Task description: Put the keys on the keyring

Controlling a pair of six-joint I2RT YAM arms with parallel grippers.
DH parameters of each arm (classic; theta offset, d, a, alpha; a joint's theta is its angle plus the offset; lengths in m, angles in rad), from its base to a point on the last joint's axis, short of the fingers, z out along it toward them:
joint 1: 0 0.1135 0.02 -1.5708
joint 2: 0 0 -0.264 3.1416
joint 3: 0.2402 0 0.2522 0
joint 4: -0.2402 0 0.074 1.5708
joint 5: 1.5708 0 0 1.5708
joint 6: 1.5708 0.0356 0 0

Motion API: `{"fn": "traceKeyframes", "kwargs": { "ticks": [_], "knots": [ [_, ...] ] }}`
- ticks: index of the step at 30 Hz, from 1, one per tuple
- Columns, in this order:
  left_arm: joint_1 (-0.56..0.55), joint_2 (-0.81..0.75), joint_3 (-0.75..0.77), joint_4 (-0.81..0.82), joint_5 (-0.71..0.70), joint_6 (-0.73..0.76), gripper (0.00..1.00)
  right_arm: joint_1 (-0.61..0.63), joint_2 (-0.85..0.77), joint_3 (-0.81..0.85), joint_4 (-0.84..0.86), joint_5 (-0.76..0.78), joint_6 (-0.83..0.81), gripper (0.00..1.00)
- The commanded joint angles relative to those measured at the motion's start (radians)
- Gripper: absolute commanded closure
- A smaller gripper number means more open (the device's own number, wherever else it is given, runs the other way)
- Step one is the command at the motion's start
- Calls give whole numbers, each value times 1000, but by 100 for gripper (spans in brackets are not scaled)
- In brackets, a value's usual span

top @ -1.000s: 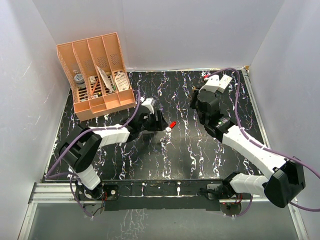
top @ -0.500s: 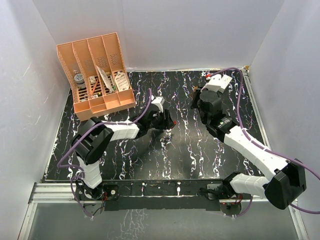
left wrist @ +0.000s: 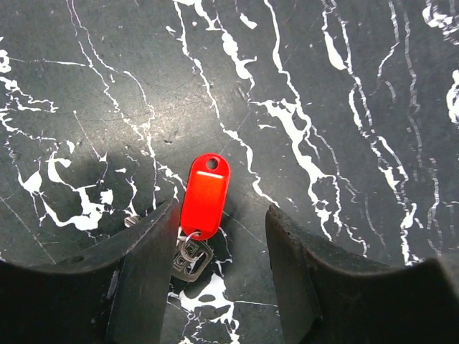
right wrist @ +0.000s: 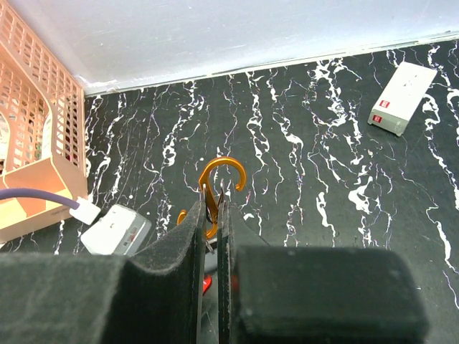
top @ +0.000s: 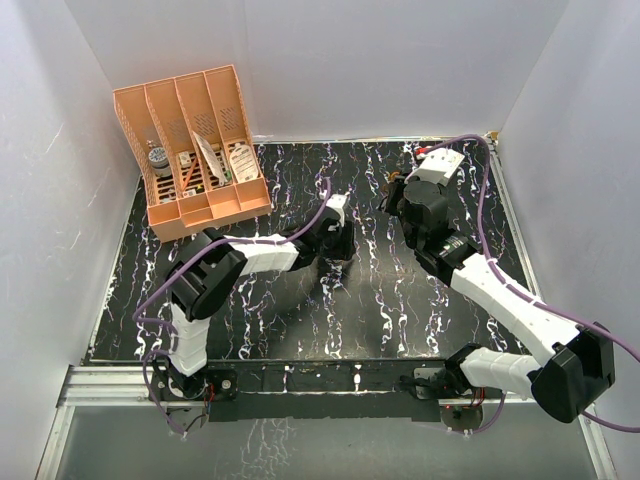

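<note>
left gripper (left wrist: pixel 222 221): released, jaws spread wide, low over the table (left wrist: pixel 344 107), grasping nothing.
red-headed key (left wrist: pixel 205 193): flat on the table in the gap between the spread left fingers (left wrist: pixel 143 279). Head pointing away from the wrist and reaching just past the fingertips. Closer to the finger on the view's left than to the other. Touching that finger or not: cannot tell.
silver key (left wrist: pixel 188 264): right behind the red head, deeper in the gap toward the palm. Tucked against the finger on the view's left and partly hidden by it. Linked to the red head by a small wire ring.
right gripper (right wrist: pixel 217 208): clenched on the keyring, pads pressed almost together.
keyring (right wrist: pixel 221 163): orange-gold, pinched by its lower part between the right fingertips. Hooked upper curve standing out beyond the tips, clear of the table.
right gripper against left gripper: in the top view, held beyond and to the right of the left one, apart from it.
peach organiser (top: pixel 190 150): well off to the far left of both grippers, against the back wall.
white box (right wrist: pixel 401 107): on the table ahead and to the right of the right gripper, well apart.
</note>
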Motion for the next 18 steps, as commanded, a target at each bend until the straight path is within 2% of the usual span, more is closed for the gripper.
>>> {"fn": "traceKeyframes", "kwargs": {
  "ticks": [1,18],
  "knots": [
    [-20,9,53,-73,-90,59,51,-8,-37,34,26,4,-5,100],
    [-52,78,114,-124,-197,146,56,-17,-39,33,32,-5,-6,100]
  ]
}}
